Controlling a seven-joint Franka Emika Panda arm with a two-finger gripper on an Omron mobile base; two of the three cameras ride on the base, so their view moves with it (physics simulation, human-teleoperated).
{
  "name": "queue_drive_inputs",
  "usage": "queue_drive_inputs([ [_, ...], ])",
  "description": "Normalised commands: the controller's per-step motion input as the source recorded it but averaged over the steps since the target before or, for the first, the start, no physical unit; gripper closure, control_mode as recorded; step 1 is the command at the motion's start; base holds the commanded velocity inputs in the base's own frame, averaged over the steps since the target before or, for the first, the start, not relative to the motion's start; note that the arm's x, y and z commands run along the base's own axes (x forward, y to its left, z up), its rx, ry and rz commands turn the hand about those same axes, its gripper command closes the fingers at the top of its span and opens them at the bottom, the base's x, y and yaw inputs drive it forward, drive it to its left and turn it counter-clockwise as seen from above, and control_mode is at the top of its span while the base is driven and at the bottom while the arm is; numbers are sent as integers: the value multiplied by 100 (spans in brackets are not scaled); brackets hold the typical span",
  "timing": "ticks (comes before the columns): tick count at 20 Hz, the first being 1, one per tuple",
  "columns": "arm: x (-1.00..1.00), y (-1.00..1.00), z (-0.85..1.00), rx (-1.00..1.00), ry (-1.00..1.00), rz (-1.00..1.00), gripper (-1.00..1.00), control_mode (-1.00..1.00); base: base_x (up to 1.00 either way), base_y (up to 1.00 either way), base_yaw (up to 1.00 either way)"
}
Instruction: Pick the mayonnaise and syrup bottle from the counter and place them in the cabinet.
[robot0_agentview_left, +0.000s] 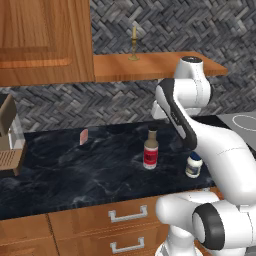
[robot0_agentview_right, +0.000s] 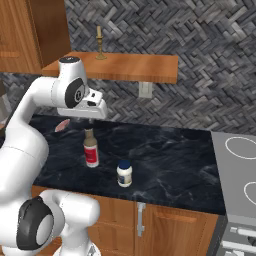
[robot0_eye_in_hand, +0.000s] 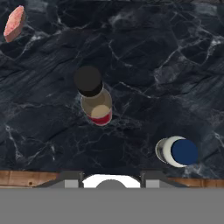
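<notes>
Mayonnaise (robot0_agentview_left: 194, 165) stands upright on the counter (robot0_agentview_left: 75, 170), close to its front edge — a squat white jar under a dark blue lid. In the hand view the mayonnaise (robot0_eye_in_hand: 177, 151) sits at about four o'clock from the picture's centre, seen from above so that its lid covers most of the jar. The syrup bottle (robot0_agentview_left: 150, 149) stands upright too, near the jar but apart from it, at roughly ten o'clock from it in the left base view. In the right base view the syrup bottle (robot0_agentview_right: 90, 147) is at ten o'clock from the mayonnaise (robot0_agentview_right: 124, 173); from the hand camera its dark cap and red label (robot0_eye_in_hand: 94, 94) lie just left of centre.

The gripper (robot0_agentview_right: 90, 121) hangs above the syrup bottle, clear of its cap and holding nothing. Its finger tips barely rise at the bottom of the hand view, so whether the jaws stand wide or narrow cannot be told.

A small pink flat object (robot0_agentview_left: 84, 136) lies on the counter well apart from the bottle, at nine o'clock from it in the left base view. Above the worktop runs the cabinet (robot0_agentview_left: 150, 65), a long orange-brown shelf board, with a thin candlestick (robot0_agentview_left: 133, 44) standing on it — at twelve o'clock from the bottle. A stovetop (robot0_agentview_right: 240, 170) borders the counter's right end.
</notes>
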Motion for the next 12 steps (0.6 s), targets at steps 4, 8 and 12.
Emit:
queue_drive_inputs([
  [4,0,0,0,0,0,0,-100,-100,0,0,0],
  [8,-2,0,0,0,-1,0,-100,-100,0,0,0],
  [12,-5,-4,-13,0,-2,0,-100,-100,0,0,0],
])
